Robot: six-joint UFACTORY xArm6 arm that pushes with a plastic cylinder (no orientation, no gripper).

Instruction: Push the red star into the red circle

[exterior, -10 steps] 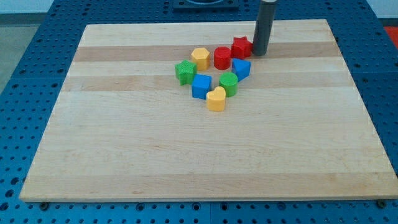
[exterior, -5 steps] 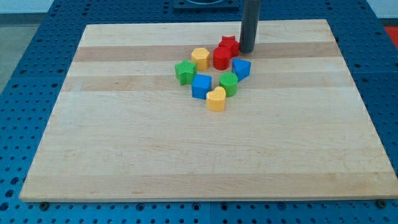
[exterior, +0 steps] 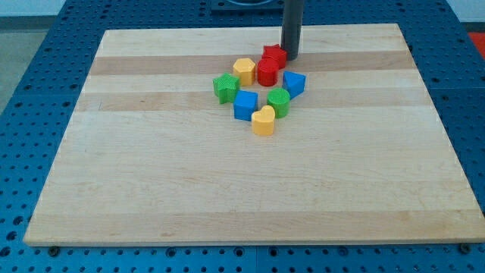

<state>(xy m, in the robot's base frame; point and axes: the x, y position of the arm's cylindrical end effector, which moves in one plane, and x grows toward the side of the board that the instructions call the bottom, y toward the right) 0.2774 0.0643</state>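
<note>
As the rod stands at the star's right edge, the scene reads like this:
Tip: my tip [exterior: 291, 58] sits on the board [exterior: 151, 189] near its top edge, touching or just beside the red star's right side.
Claw state: none fitted, the arm ends in a bare rod, so nothing to open or close.
Red star: the red star [exterior: 273, 54] lies at the top of the cluster, pressed against the upper edge of the red circle; contact looks made, though I can't tell if any gap is left.
Red circle: the red circle [exterior: 267, 73] sits just below-left of the star, with the yellow block [exterior: 244, 70] just beside it on the view's left.
Neighbours: blue block [exterior: 294, 83] to the lower right of the circle, green block [exterior: 225, 87] at far left of the cluster, second blue block [exterior: 245, 105], second green block [exterior: 278, 101], yellow heart-like block [exterior: 263, 120] at the bottom.
Step in hand: closing the star onto the circle; judged nearly or fully done.
How to do it well: push short and slow, toward the lower left, through the star's centre, aimed at the circle's centre.
Risk: an off-centre push likely spins the star round the circle; a long push likely shoves the circle into the yellow block and scatters the cluster.
Advice: stop as soon as contact is firm.
</note>
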